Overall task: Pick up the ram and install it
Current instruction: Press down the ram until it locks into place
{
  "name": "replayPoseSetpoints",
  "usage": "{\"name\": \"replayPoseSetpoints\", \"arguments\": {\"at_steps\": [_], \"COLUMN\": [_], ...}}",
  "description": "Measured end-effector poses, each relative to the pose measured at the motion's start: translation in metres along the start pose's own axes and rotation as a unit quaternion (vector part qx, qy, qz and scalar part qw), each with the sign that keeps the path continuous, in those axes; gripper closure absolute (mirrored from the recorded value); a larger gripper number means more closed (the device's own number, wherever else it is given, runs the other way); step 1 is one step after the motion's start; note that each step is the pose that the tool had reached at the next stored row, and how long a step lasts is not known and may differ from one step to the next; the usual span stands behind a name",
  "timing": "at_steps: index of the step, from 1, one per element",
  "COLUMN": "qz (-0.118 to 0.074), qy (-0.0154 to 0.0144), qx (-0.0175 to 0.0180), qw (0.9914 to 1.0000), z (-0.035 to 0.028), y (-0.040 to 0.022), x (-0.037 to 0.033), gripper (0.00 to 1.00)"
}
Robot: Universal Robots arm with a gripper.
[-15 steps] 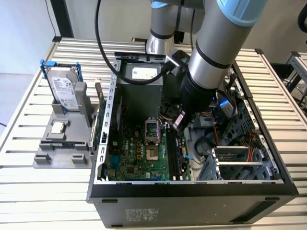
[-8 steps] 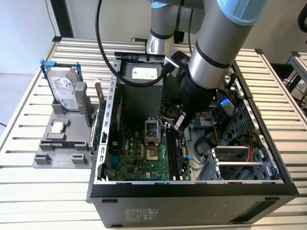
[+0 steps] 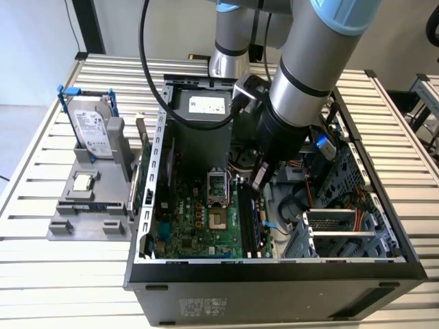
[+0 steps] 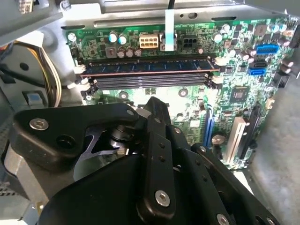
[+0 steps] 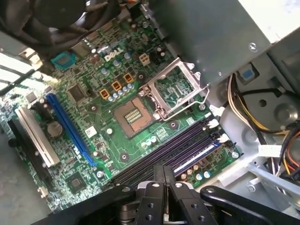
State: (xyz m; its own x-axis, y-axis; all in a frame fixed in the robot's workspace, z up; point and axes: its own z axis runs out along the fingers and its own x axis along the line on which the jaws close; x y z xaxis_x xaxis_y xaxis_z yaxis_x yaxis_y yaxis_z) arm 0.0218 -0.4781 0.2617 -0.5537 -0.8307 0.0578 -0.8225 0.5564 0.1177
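Blue-green ram sits upright in a memory slot, its full length down between the pale end latches. The black slots just beside it are unfilled. In the exterior view the slot bank is at 3 o'clock of the CPU socket, along the edge of the green motherboard. Room is tight at that edge. At 3 o'clock of the ram there's a grey plastic duct and the metal drive cage, with the case wall closing off 6 o'clock. At 12 o'clock are the power supply and a loose cable bundle near the slot ends. The socket side, at 9 o'clock, is low board with the most clearance. The gripper is above the slot bank, apart from the ram and not touching it, roughly over the slots' 12 o'clock end. The jaws are closed flat against each other with nothing between them, which is clearest in the first wrist view. The arm comes in from 12 o'clock over the power supply, with its forearm steeply angled down into the open case and the wrist pointing the fingers at the board. The hard drive stands in a grey fixture on the slatted table, well apart at 9 o'clock of the case.
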Motion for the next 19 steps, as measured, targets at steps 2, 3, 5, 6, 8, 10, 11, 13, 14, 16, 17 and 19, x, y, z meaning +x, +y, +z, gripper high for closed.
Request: {"name": "replayPoseSetpoints", "arguments": {"at_steps": [2,3,5,6,8,10,11,13,14,16,17,19], "qz": [-0.013,-0.021,-0.036,-0.043,-0.054,-0.066,-0.071,-0.083,-0.088,-0.099,-0.105,-0.116], "qy": [0.0015,0.0022,0.0028,0.0024,-0.0007,-0.0051,-0.0075,-0.0127,-0.0154,-0.0204,-0.0227,-0.0265], "qx": [0.0010,0.0017,0.0029,0.0028,0.0016,0.0000,-0.0005,0.0012,0.0037,0.0111,0.0157,0.0251], "qw": [0.99991,0.99978,0.99933,0.99908,0.99852,0.99780,0.99741,0.99649,0.99598,0.99479,0.99412,0.99262], "z": [0.0000,0.0000,-0.0001,-0.0001,-0.0001,0.0000,0.0000,-0.0001,0.0000,0.0001,0.0001,0.0000], "y": [0.0000,0.0000,0.0000,0.0000,0.0000,0.0001,0.0000,0.0001,0.0000,0.0000,0.0000,0.0000], "x": [0.0000,0.0000,0.0001,0.0001,0.0000,0.0000,0.0000,0.0000,0.0000,-0.0001,-0.0001,0.0000], "gripper": [1.00,1.00,1.00,1.00,1.00,1.00,1.00,1.00,1.00,1.00,1.00,1.00]}}
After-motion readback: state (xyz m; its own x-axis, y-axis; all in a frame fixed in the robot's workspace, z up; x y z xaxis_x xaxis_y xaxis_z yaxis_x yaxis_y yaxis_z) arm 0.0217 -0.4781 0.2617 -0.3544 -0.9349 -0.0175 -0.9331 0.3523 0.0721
